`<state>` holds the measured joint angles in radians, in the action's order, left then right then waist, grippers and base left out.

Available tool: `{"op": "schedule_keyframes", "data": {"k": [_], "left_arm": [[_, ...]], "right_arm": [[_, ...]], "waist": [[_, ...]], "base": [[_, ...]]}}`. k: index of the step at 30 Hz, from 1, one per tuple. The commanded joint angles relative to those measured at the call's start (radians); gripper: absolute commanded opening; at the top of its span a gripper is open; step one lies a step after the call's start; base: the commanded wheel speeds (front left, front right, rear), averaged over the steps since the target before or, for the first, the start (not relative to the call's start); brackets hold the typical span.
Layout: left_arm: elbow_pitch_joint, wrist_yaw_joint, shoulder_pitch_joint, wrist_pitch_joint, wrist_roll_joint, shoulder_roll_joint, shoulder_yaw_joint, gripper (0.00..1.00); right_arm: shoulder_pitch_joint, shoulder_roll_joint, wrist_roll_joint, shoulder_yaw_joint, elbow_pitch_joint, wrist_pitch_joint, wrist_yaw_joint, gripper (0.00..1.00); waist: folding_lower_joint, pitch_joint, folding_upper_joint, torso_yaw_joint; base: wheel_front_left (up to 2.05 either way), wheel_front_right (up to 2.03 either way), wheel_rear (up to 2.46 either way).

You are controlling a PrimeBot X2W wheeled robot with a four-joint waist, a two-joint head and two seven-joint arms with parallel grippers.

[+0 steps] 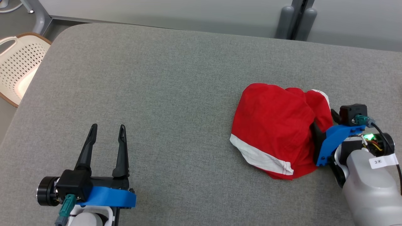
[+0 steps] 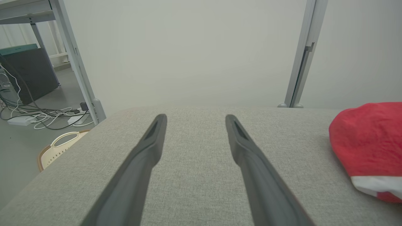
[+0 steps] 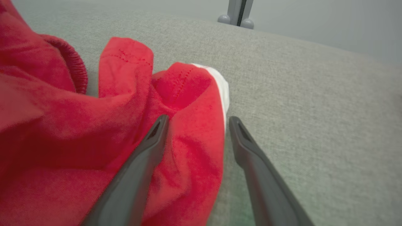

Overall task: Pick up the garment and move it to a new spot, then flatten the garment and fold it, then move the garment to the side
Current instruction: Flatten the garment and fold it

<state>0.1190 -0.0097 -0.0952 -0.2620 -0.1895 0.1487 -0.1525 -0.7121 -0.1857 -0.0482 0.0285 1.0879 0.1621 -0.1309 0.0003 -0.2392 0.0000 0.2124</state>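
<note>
Table [image 1: 157, 78]: grey fabric top with a rounded far-left corner. Garment [image 1: 276, 125]: red with white trim, crumpled in a loose heap on the right half of the table, on my right side and well apart from my left arm. One white band runs along its near hem, and another white edge shows at its far right. My right forearm [image 1: 367, 188], pale grey, enters from the lower right, with its blue bracket up against the garment's right edge. Right end effector [image 3: 198, 118]: fingers apart and low at the garment. In the right wrist view, a red fold lies between them. One finger rests over the red cloth, the other over bare table just beside the white edge; not clamped. Left end effector [image 1: 108, 126]: fingers apart, nothing between them, over bare table at the near left. Cream perforated plastic piece [image 1: 19, 66] sits off the table's left edge. Small green light [image 1: 369, 137] is lit on my right wrist, next to a white label [image 1: 381, 161].
</note>
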Motion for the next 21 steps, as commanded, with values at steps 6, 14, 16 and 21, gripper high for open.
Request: {"op": "schedule_keyframes", "data": {"k": [6,14,16,21], "left_arm": [[0.008,-0.008,0.001,-0.004,0.017,-0.011,0.022,1.00],[0.019,-0.022,0.026,-0.004,0.032,-0.017,0.045,1.00],[0.021,-0.023,0.041,-0.004,0.033,-0.018,0.054,1.00],[0.021,-0.029,0.075,-0.004,0.032,-0.024,0.060,1.00]], "right_arm": [[-0.010,0.053,-0.036,0.002,0.087,0.048,0.000,0.07],[0.011,0.042,-0.103,0.010,0.057,0.100,0.000,0.00],[0.029,0.039,-0.117,0.028,0.020,0.103,0.000,0.00],[0.102,0.054,-0.176,0.095,-0.170,0.102,0.000,0.00]], "waist": [[-0.0003,0.015,0.0000,-0.011],[-0.0003,0.086,0.0000,-0.026],[-0.0003,0.109,0.0000,-0.031],[-0.0003,0.151,0.0000,-0.033]], "base": [[0.00,0.00,0.00],[0.00,0.00,0.00],[0.00,0.00,0.00],[0.00,0.00,0.00]]}}
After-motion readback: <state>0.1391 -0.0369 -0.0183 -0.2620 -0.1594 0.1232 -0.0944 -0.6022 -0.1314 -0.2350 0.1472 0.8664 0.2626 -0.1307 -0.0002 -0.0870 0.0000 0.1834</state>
